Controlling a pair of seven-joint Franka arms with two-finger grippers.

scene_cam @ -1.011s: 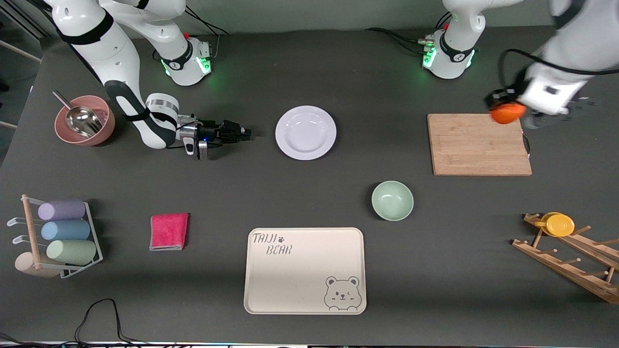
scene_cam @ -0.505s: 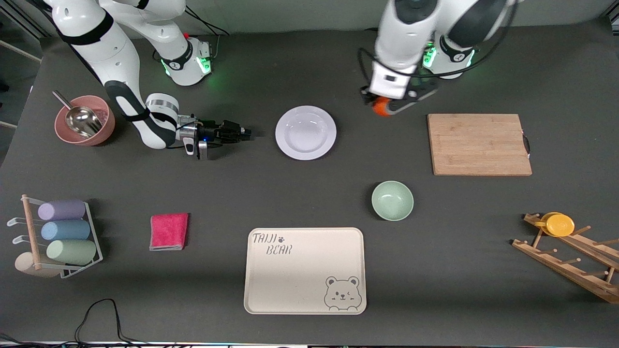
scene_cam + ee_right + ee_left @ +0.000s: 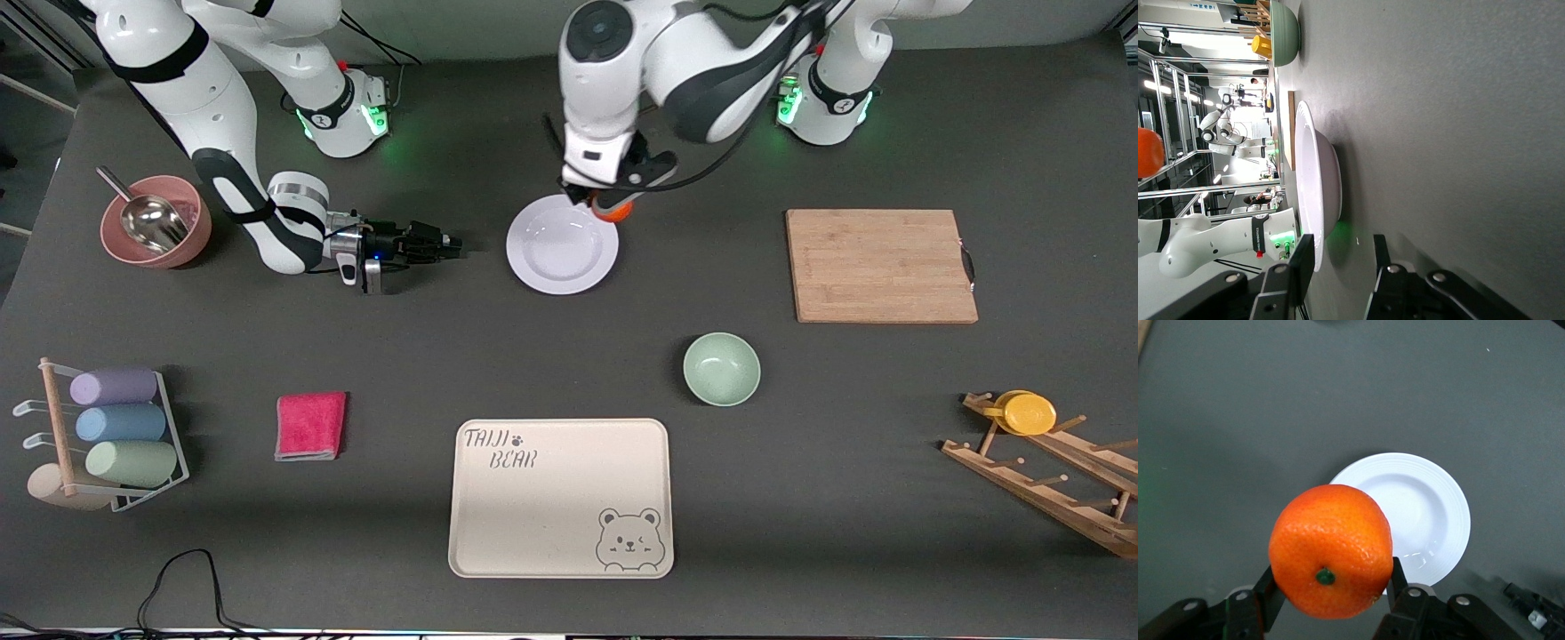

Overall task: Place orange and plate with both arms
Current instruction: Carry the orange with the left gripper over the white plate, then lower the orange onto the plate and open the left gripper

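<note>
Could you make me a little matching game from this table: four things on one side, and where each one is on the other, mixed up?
Things:
1. orange
2. scoop
3. yellow cup
4. right claw

Places:
A. in the pink bowl
B. low by the table, beside the white plate
C. on the wooden rack
D. held in the left claw, over the plate's rim

Pairs: 1-D, 2-A, 3-C, 4-B
</note>
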